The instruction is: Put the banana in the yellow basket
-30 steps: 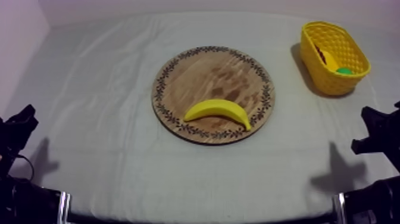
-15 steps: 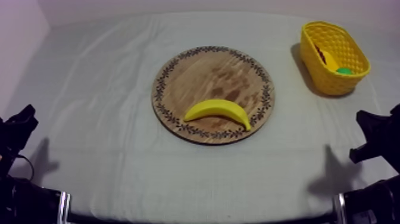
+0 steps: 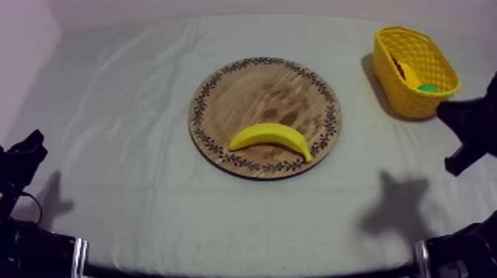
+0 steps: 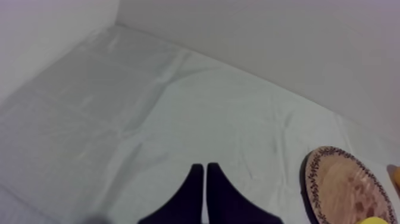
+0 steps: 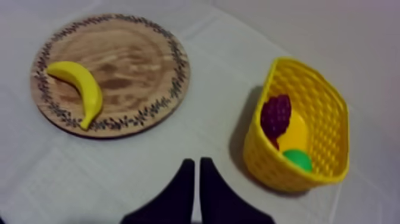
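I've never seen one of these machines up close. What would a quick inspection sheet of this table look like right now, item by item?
Surface: creased grey-white cloth.
Job's things: banana lying on the wooden board, near its front rim; yellow basket standing at the robot's right.
Clutter: inside the basket, a bunch of grapes, a yellow fruit and something green.
Claws: left claw shut on nothing, low at its side; right claw shut on nothing, near the basket.
Cables: nothing seen.
Surroundings: plain pale wall behind the table.
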